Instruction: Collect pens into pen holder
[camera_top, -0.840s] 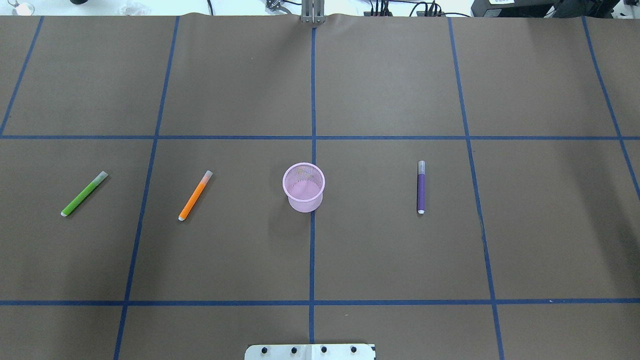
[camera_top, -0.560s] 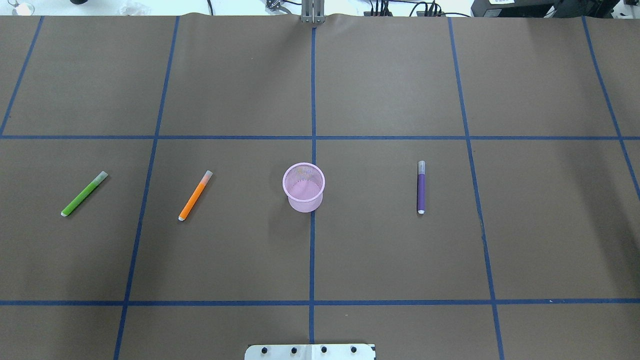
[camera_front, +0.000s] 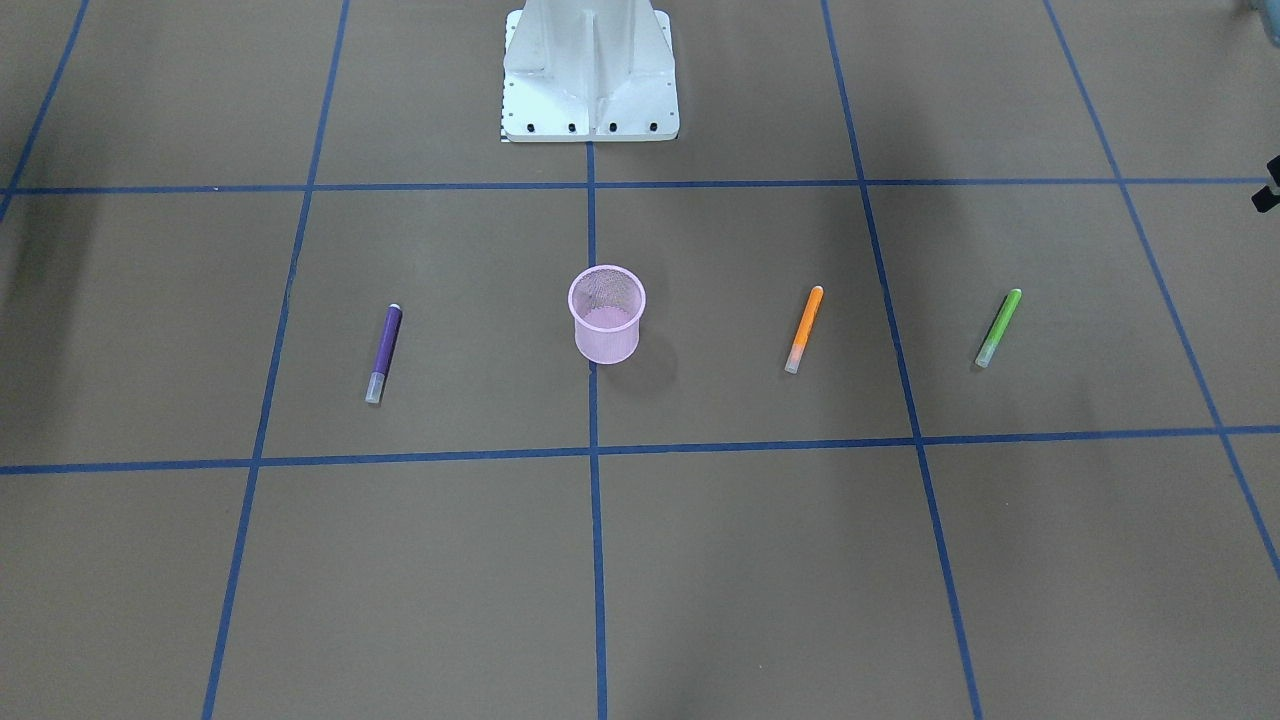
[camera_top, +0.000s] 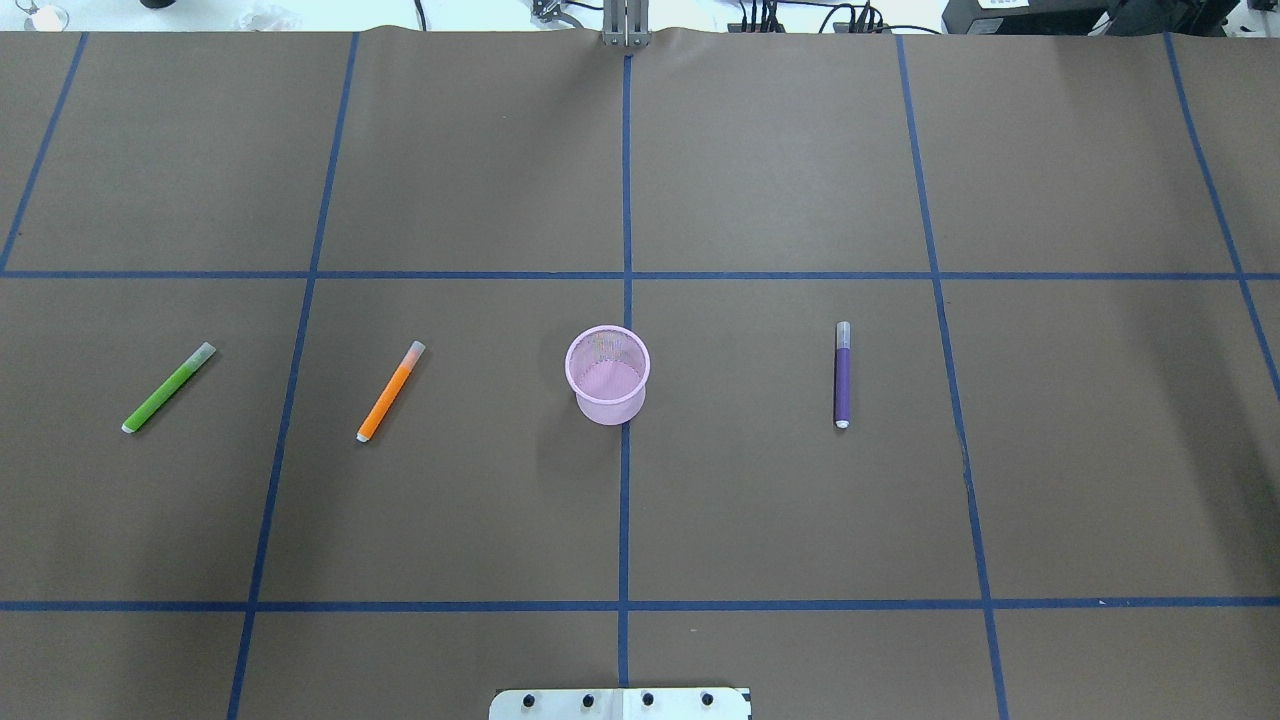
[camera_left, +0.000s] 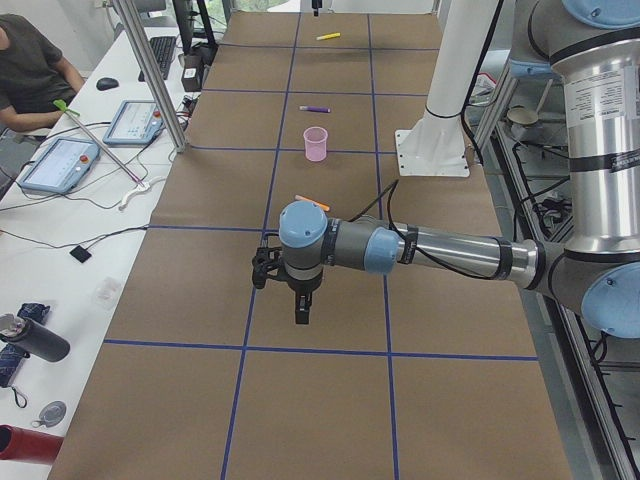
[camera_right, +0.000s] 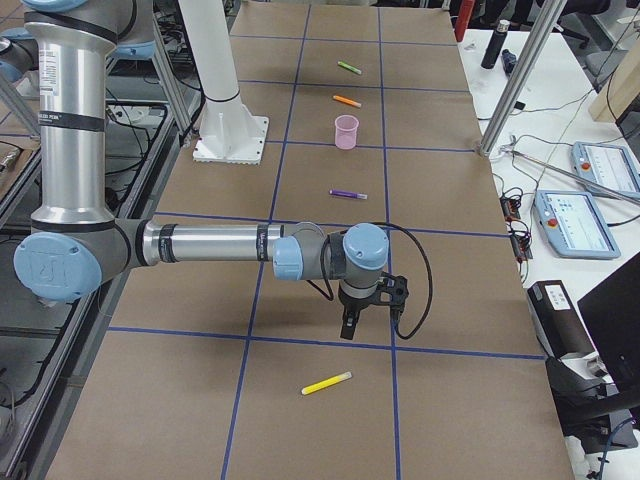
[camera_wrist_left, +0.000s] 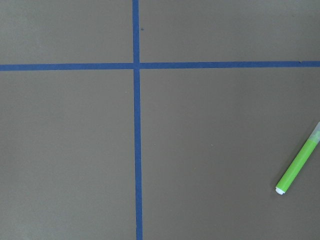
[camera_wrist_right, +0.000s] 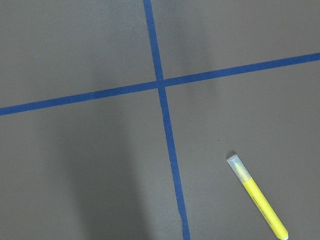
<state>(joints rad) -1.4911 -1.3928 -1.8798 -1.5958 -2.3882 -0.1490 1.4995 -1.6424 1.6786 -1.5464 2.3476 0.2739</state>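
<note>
Pink pen holder (camera_top: 610, 408) is judged unfilled; the yellow pen (camera_wrist_right: 258, 197) must be reached by the right gripper (camera_right: 347, 330), which is open.

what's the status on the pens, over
Left gripper and right gripper above the table, both open. Green pen, orange pen, purple pen, yellow pen loose; pen holder empty. Nothing blocking.
</note>
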